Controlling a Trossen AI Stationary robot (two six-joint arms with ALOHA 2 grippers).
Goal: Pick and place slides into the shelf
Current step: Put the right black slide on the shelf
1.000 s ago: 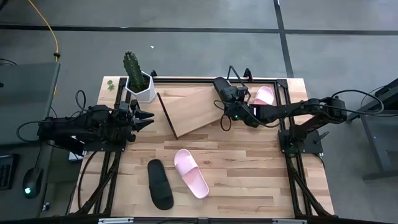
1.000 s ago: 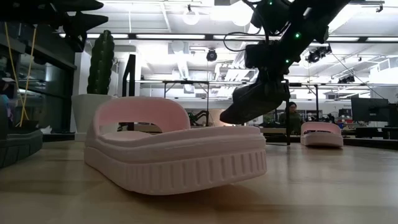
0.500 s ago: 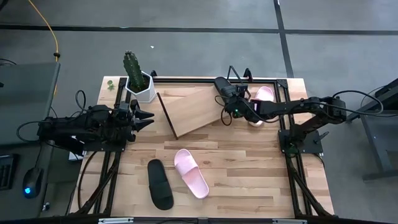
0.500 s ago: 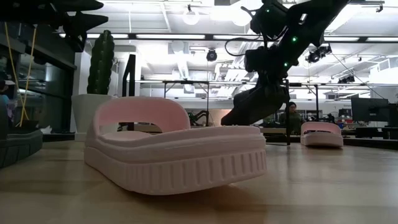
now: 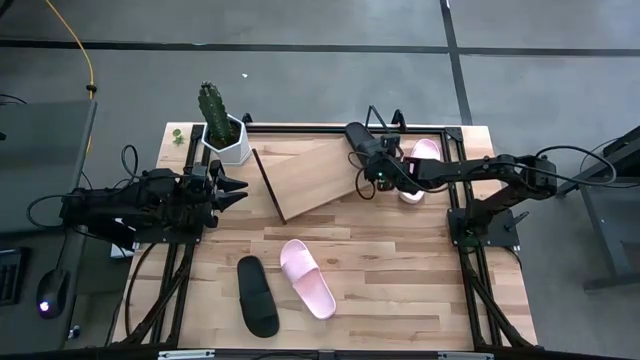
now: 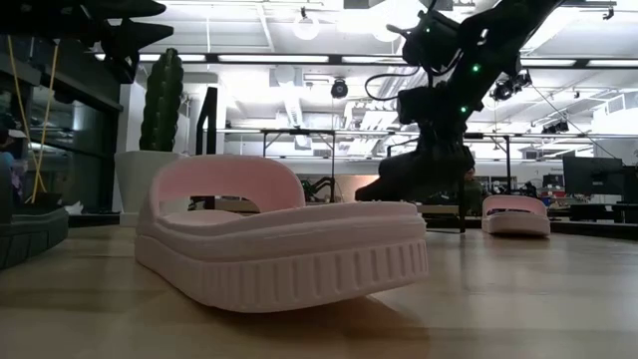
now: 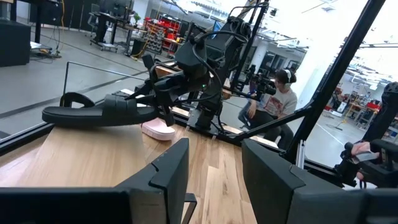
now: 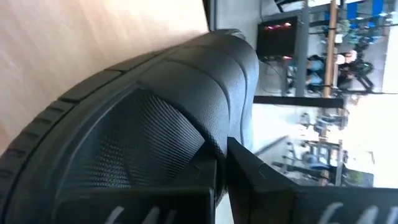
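My right gripper is shut on a black slide over the right end of the shelf's wood board. Whether the slide touches the board I cannot tell. In the left wrist view the slide lies about level, strap end away from the gripper. A pink slide lies sole-down at the far right, behind that gripper. A second pink slide and a second black slide lie on the tabletop near the front. My left gripper waits open at the left, touching nothing. My right gripper pinches the black slide's heel end between its two fingers, one finger on the footbed side. The fingers come slanting down from the table's right and lie along the slide. The slide sticks out about level over the board, sole down.
A potted cactus stands at the far left corner beside the shelf. Black frame rails run along the table's sides. People sit in the room beyond the table.
My right gripper has gone down toward the shelf board and a little toward the table's far edge with the black slide. The slide, which slanted before, now lies closer to level and lower.
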